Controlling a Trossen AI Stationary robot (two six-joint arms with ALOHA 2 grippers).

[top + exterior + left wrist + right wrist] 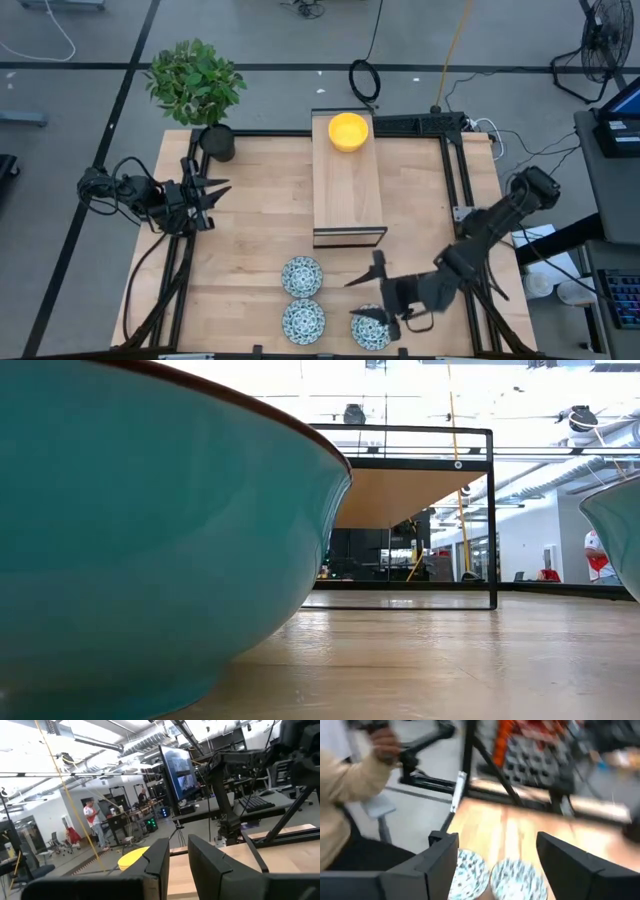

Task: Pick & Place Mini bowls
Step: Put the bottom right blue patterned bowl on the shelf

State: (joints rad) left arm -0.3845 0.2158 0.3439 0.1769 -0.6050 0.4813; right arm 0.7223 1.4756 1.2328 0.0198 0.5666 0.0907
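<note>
Three white-and-blue floral mini bowls stand on their bases near the table's near edge: one (301, 276), one (302, 320) and one (371, 328). Two of them (465, 876) (517, 880) show in the right wrist view. A light-blue outer wall (150, 540) fills the left part of the low view. One yellow mini bowl (348, 131) (132, 858) sits on the far end of the raised wooden shelf. My right gripper (358, 298) (497, 840) is open just right of the floral bowls. My left gripper (214, 195) (178, 851) is open and waits at the table's left side. My right gripper has one finger (365, 316) showing over the far rim (372, 312) of the floral bowl nearest it in the high view. Whether it touches that bowl I cannot tell.
A raised wooden shelf (347, 190) on a black frame (490, 520) runs down the table's middle. A dark plant pot (218, 142) with a green plant stands at the far left corner. A person's beige sleeve (350, 795) shows beyond the table. Bare wood lies between the left arm and the shelf.
</note>
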